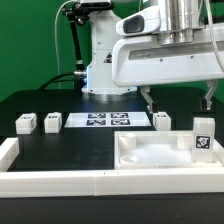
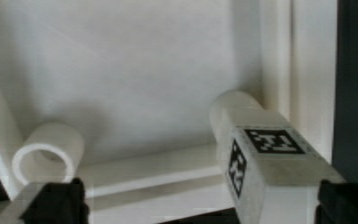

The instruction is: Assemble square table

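The white square tabletop (image 1: 150, 152) lies tray-side up at the exterior view's right front. One tagged leg (image 1: 203, 137) stands upright in its right corner. My gripper (image 1: 178, 106) hangs open just above the tabletop, its fingers apart from everything. In the wrist view the same leg (image 2: 265, 152) rises from the tabletop's floor (image 2: 140, 80), nearer one finger (image 2: 357, 205), and a short round post (image 2: 48, 152) stands near the other. Nothing is gripped. Loose legs lie behind: two (image 1: 25, 123) (image 1: 52, 122) at the left, one (image 1: 162, 121) beside the tabletop.
The marker board (image 1: 105, 121) lies flat at the middle back, before the robot's base (image 1: 100, 70). A long white bar (image 1: 70, 180) runs along the front edge and another (image 1: 8, 150) along the left side.
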`<state>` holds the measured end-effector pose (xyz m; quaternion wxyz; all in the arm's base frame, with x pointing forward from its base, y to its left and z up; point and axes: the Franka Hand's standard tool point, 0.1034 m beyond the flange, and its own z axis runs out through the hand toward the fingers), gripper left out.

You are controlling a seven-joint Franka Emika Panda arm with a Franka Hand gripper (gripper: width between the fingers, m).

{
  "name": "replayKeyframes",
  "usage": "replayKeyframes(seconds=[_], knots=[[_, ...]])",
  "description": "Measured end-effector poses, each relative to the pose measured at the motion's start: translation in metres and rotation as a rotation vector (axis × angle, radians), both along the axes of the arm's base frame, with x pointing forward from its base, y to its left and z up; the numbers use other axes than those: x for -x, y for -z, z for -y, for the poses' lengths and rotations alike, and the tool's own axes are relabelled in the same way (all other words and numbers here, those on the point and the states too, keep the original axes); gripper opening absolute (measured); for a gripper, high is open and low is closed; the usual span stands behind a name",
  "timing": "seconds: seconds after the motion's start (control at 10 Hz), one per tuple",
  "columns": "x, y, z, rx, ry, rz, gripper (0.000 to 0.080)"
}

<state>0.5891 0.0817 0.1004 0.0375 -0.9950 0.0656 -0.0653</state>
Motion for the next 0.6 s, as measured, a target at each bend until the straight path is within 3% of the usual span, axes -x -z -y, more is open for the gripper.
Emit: replayKeyframes(seconds=[0.2, 0.6], knots=[[0.0, 0.001, 0.001, 0.019, -0.076, 0.01, 0.0649], [0.031, 0.018, -0.013, 0.032, -0.083, 0.009, 0.0649]])
